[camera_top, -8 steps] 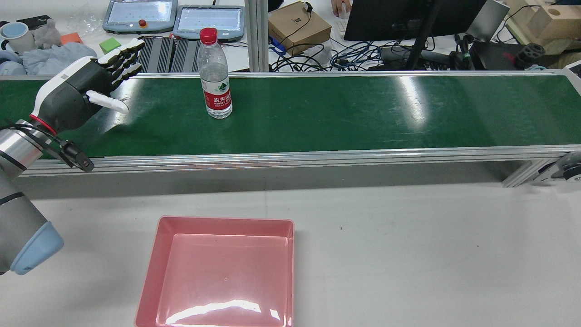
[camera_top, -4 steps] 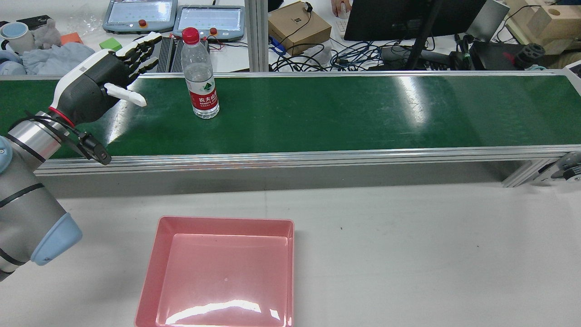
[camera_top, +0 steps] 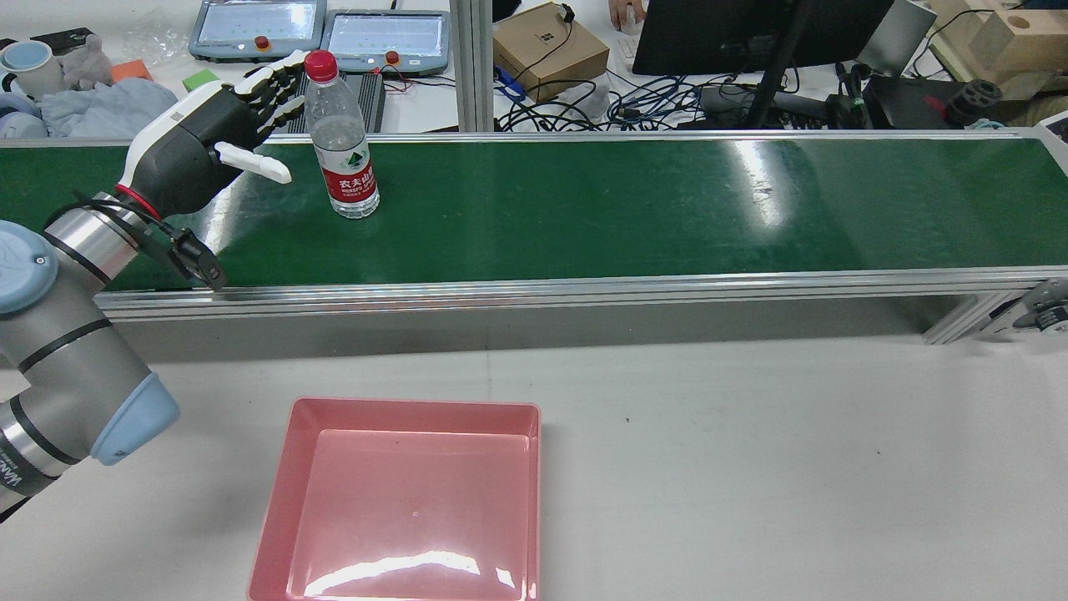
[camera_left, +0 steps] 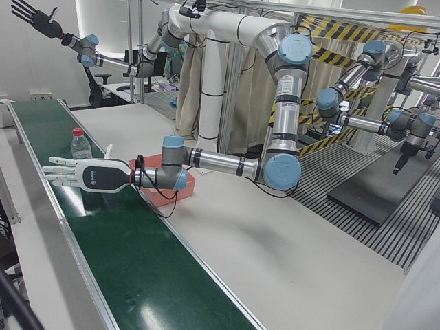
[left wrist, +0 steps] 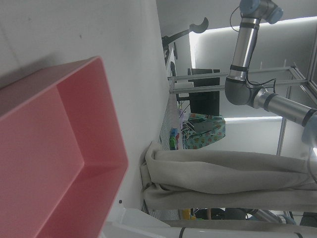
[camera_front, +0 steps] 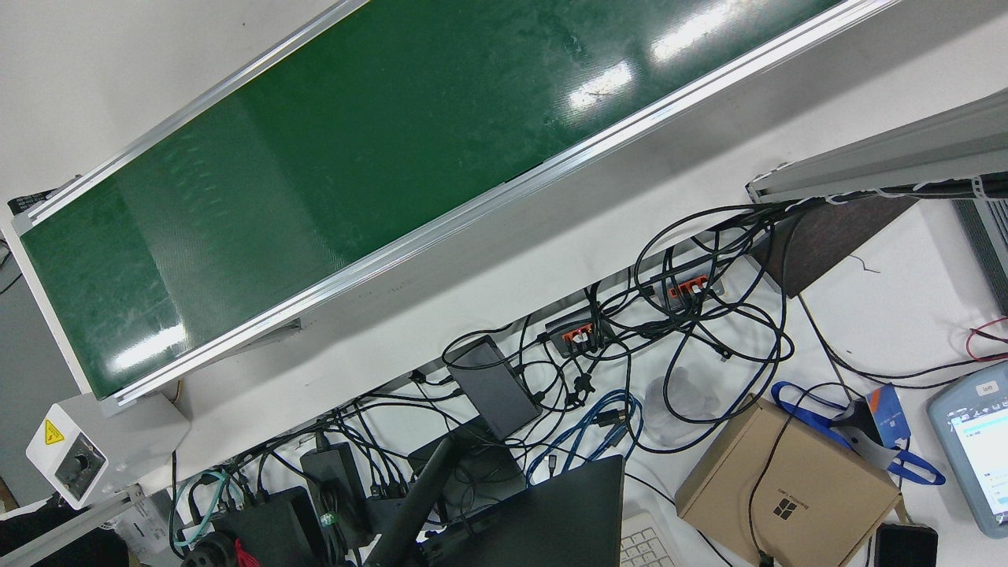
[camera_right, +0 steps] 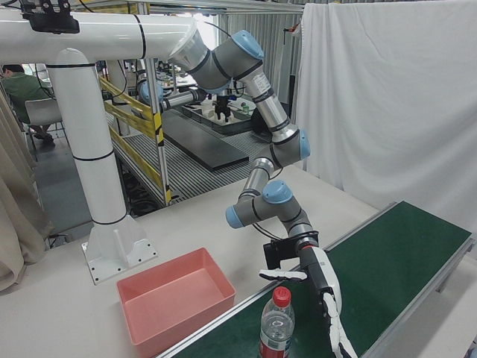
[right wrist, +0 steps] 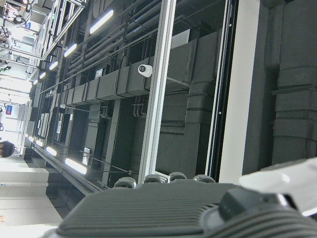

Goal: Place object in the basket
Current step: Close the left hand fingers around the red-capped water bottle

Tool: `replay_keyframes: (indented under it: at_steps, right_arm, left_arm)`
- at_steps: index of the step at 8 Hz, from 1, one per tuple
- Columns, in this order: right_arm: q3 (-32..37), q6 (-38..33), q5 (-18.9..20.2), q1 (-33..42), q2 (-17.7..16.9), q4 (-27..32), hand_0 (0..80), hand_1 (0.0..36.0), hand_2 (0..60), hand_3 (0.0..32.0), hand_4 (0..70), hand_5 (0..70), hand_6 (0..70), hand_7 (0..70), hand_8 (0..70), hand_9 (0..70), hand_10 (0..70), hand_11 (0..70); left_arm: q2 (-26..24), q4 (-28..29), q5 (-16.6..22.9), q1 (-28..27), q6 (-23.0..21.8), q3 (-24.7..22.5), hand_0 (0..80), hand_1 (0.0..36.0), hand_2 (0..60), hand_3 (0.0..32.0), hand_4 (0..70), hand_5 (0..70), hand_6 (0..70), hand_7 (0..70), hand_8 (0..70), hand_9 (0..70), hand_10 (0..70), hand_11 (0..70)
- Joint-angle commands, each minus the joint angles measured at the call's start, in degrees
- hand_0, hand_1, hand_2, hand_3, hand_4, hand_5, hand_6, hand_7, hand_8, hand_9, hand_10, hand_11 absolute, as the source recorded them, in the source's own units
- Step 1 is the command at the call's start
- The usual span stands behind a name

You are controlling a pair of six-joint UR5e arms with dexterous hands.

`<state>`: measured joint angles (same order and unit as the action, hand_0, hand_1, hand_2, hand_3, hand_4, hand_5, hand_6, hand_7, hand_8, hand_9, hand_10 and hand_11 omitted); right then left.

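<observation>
A clear water bottle (camera_top: 340, 138) with a red cap and red label stands upright on the green conveyor belt (camera_top: 634, 200); it also shows in the corner views as the bottle (camera_left: 81, 144) and bottle (camera_right: 276, 328). My left hand (camera_top: 209, 142) hovers open just left of it, fingers stretched toward the bottle's neck, thumb out, not touching. The empty pink basket (camera_top: 413, 404) sits on the white table in front of the belt. My right hand (camera_left: 31, 17) is raised high and far away, fingers spread, holding nothing.
Aluminium rails edge the belt (camera_front: 354, 134). Beyond it lie teach pendants (camera_top: 384, 37), a cardboard box (camera_top: 546, 46), a monitor and tangled cables. The left arm's elbow (camera_top: 50, 367) hangs over the table left of the basket (camera_right: 190, 317). A white pedestal (camera_right: 97, 186) stands behind.
The bottle has travelled leftward along the belt. My left hand has moved right and a little farther over the belt, so the gap between them has nearly closed.
</observation>
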<state>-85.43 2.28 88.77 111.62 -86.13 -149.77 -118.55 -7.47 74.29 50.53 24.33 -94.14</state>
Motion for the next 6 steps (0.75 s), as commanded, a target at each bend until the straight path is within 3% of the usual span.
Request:
replay_keyframes:
  at_steps: [1, 5, 6]
  right_arm:
    - [0.0, 0.0, 0.0, 0.0, 0.0, 0.0, 0.0, 0.0, 0.0, 0.0, 0.0, 0.0, 0.0, 0.0, 0.0, 0.0, 0.0, 0.0]
    - [0.0, 0.0, 0.0, 0.0, 0.0, 0.0, 0.0, 0.0, 0.0, 0.0, 0.0, 0.0, 0.0, 0.0, 0.0, 0.0, 0.0, 0.0]
    - [0.0, 0.0, 0.0, 0.0, 0.0, 0.0, 0.0, 0.0, 0.0, 0.0, 0.0, 0.0, 0.0, 0.0, 0.0, 0.0, 0.0, 0.0]
  left_arm:
    - [-2.56, 0.88, 0.15, 0.0, 0.02, 3.18, 50.9, 8.2, 0.0, 0.0, 8.7, 11.6, 1.5, 0.0, 1.0, 0.0, 4.6, 8.1]
    - [-2.65, -0.26, 0.42, -0.08, 0.02, 2.74, 51.2, 8.5, 0.0, 0.0, 8.4, 13.0, 1.4, 0.0, 2.1, 0.7, 5.0, 8.7]
    - [-2.83, -3.92, 0.24, -0.09, -0.07, 2.56, 53.7, 14.2, 0.0, 0.0, 7.3, 25.9, 3.5, 5.3, 8.3, 9.3, 10.6, 17.2]
